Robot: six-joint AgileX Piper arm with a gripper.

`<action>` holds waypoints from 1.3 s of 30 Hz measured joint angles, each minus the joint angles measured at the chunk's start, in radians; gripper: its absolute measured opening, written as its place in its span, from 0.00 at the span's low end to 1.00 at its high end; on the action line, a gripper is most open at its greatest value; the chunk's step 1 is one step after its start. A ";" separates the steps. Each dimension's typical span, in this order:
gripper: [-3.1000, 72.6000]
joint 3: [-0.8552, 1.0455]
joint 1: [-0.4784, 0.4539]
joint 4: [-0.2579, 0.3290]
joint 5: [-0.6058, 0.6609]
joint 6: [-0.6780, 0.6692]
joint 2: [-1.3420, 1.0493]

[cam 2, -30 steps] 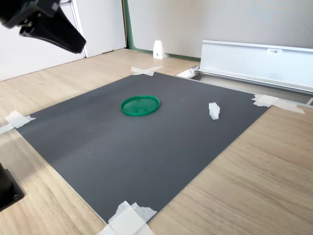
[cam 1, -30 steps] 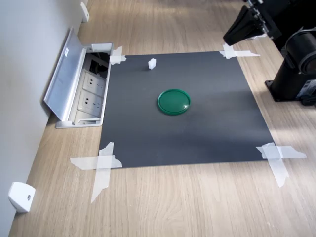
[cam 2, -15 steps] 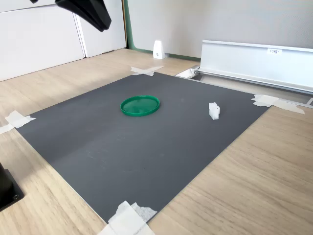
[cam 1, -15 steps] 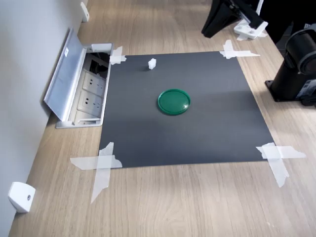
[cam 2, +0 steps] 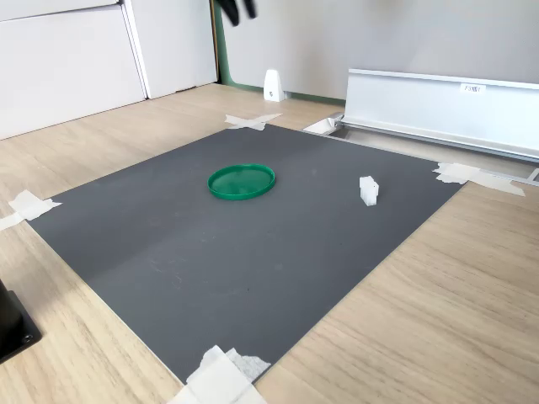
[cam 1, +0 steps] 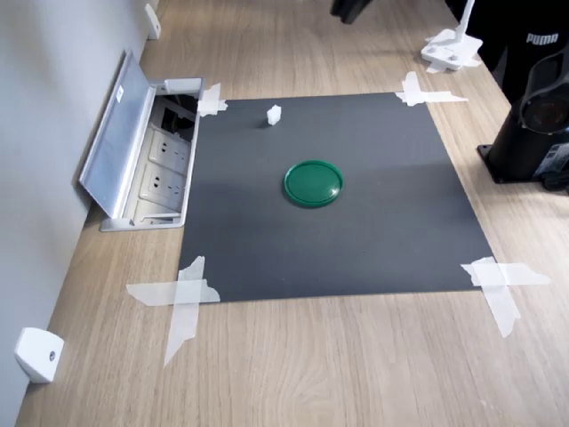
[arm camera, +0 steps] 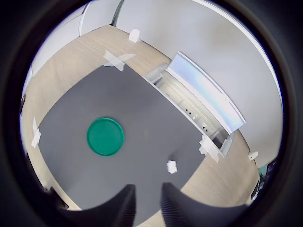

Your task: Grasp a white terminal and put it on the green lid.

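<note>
Jaws (arm camera: 144, 201): slightly apart, empty, high above the surface.
White terminal (arm camera: 172, 166): below, just ahead of the jaws; probably light, rigid; pinch flat sides.
Green lid (arm camera: 105, 136): farther off.

A light wooden table top (cam 1: 338, 374) carries a dark grey square mat (cam 1: 329, 240), its four corners fastened with white tape strips (cam 1: 182, 298).

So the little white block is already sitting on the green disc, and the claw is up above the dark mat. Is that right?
Not quite. In both exterior views the white terminal sits on the dark mat, apart from the green lid. The gripper is indeed above.
</note>
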 joint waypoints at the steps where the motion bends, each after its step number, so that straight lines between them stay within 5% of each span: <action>1: 0.48 -0.026 0.000 -0.012 0.012 0.012 0.023; 6: 0.76 -0.159 0.000 -0.081 0.068 0.039 0.152; 10: 0.87 -0.221 0.000 -0.106 0.077 0.012 0.241; 17: 0.88 -0.293 0.050 -0.113 0.076 -0.047 0.350; 23: 0.88 -0.300 0.119 -0.189 0.022 0.002 0.445; 39: 0.88 -0.224 0.122 -0.221 -0.125 0.017 0.563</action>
